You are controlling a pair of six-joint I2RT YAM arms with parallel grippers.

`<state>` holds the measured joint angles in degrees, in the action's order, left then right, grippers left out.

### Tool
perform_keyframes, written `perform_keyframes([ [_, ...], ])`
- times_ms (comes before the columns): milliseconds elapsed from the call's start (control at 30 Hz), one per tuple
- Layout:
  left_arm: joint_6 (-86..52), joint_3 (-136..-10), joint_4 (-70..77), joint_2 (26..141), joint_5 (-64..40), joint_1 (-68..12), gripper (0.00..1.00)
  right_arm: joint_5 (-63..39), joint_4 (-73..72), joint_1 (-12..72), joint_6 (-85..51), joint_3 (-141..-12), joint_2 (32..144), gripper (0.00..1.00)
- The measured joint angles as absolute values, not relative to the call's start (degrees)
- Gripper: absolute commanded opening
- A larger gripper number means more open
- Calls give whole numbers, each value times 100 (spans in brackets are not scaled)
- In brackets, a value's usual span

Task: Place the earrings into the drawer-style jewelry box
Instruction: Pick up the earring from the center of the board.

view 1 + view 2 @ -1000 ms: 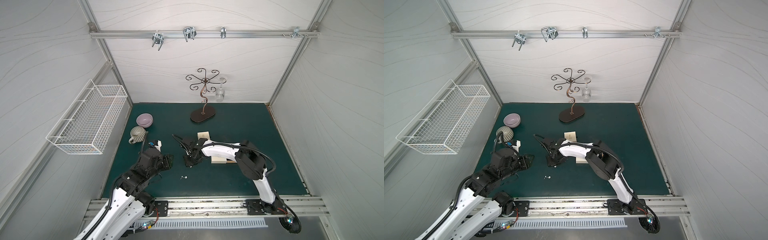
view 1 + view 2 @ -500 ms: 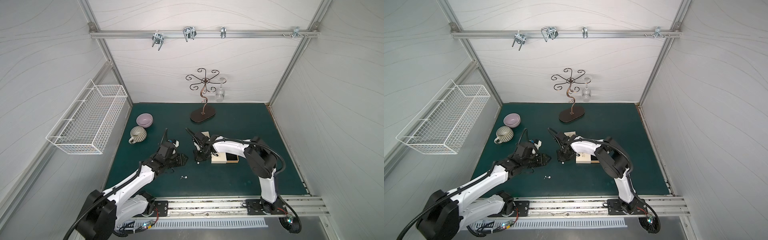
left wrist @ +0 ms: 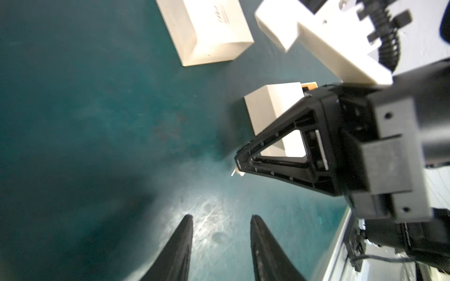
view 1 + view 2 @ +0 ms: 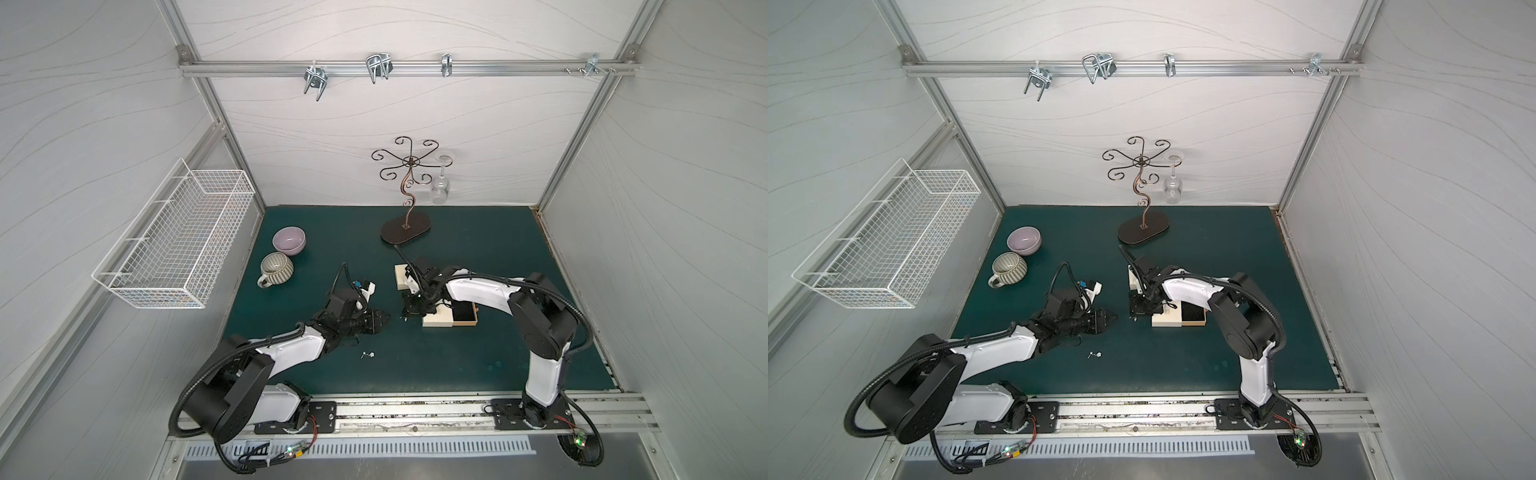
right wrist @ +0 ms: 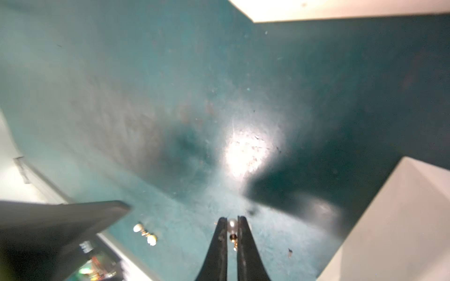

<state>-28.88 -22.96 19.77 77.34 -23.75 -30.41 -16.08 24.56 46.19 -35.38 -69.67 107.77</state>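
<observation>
Green mat blurs beneath right fingers pinching a half-hidden earring; left fingers stand parted.

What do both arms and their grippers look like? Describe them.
The left arm and right arm have white link shells, black joints and ribbed black cable hoses looped alongside. The left gripper and right gripper are black, with tapering fingers built as open triangular frames.
</observation>
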Motion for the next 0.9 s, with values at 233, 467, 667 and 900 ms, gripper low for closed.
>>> perform_keyframes([
  [233, -2886, -2432, 2482, 8213, -2742, -3057, 39, -1962, 2320, 4466, -3535, -6849, 10536, 9],
  [467, -2869, -2628, 2703, 8475, -2961, -3065, 34, -2226, 2241, 4370, -3540, -6681, 10252, 9],
  [667, -2847, -2738, 2757, 8506, -3100, -3079, 32, -2353, 2226, 4320, -3540, -6626, 10112, 9],
  [900, -2823, -2766, 2912, 8532, -3288, -3081, 26, -2445, 2228, 4298, -3542, -6611, 10025, 9],
])
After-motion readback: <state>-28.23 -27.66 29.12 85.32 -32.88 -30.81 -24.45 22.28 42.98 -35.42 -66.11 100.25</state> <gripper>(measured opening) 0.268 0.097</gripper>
